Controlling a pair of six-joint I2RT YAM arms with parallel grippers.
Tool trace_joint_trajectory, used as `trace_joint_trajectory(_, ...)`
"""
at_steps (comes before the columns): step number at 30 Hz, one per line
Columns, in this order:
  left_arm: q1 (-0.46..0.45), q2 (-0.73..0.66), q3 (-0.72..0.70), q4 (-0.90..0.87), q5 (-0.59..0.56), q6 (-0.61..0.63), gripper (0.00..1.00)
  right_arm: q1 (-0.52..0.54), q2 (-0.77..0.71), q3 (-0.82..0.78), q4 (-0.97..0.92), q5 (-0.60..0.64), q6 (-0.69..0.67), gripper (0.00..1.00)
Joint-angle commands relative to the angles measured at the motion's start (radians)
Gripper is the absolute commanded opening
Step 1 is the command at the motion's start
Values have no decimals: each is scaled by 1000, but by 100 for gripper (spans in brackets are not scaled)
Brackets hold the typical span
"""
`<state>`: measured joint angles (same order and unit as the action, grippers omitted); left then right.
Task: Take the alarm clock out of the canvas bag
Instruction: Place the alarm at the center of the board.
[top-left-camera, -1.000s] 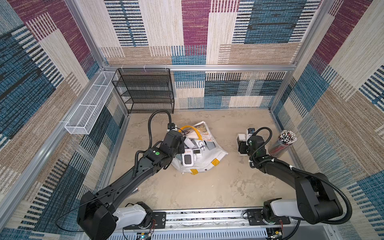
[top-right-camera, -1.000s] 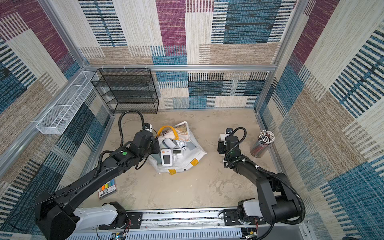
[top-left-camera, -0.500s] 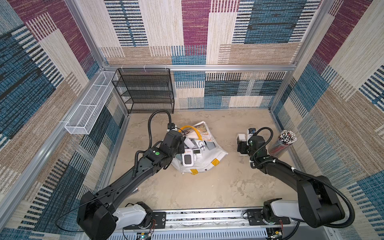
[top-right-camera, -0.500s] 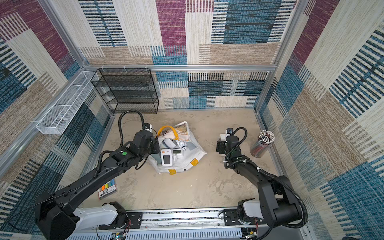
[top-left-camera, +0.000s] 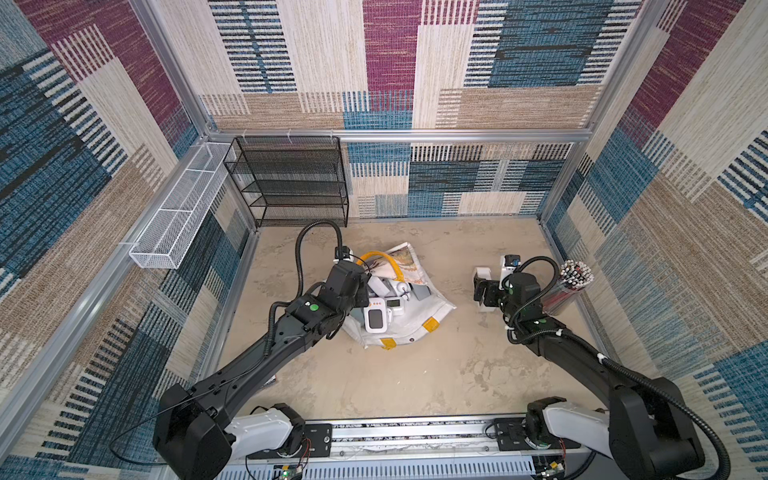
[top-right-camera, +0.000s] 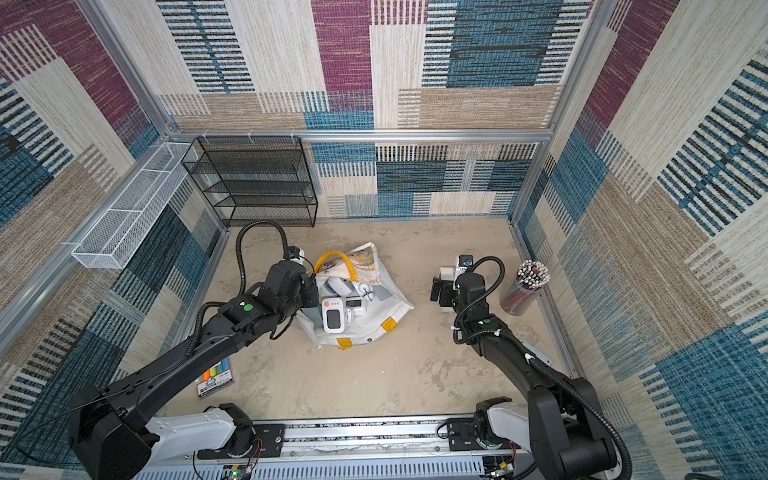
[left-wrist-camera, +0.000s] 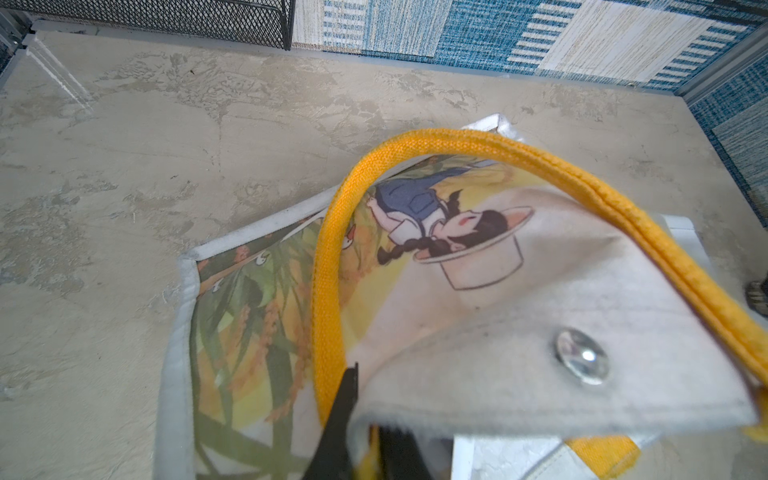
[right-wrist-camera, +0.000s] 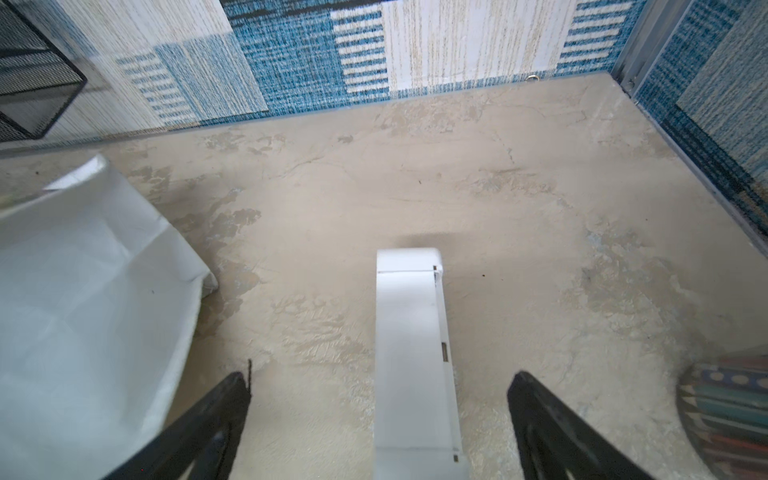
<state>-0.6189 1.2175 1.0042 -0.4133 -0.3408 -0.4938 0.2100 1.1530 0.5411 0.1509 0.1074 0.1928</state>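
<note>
I see the canvas bag mid-frame, the shelf rack behind it at upper left, the pencil cup far right.

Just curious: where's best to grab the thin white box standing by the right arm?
Across its two broad flat faces, coming from above. The white box stands on edge, narrow side up, so the right pincer, open and straddling it, would likely only need to close.

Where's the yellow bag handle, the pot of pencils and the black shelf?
yellow bag handle (left-wrist-camera: 328, 266): left wrist view, strap's side.
pot of pencils (top-left-camera: 575, 273): a top view, pencil tips.
black shelf (top-right-camera: 253, 187): a top view, middle mesh tier.
</note>
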Motion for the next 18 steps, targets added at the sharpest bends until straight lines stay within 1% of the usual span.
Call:
trace_joint_trajectory(1, 3, -4, -3, -39, -53, -19, 0, 0, -41, -7, -5, -40, 56, 100)
trace_joint_trajectory(12, 3, -3, -8, -34, -52, -26, 0, 5, -185, -60, -17, -142, 185, 100)
trace_joint_trajectory(18, 3, 1, -7, -32, -49, -28, 0, 22, -241, -93, -8, -167, 246, 100)
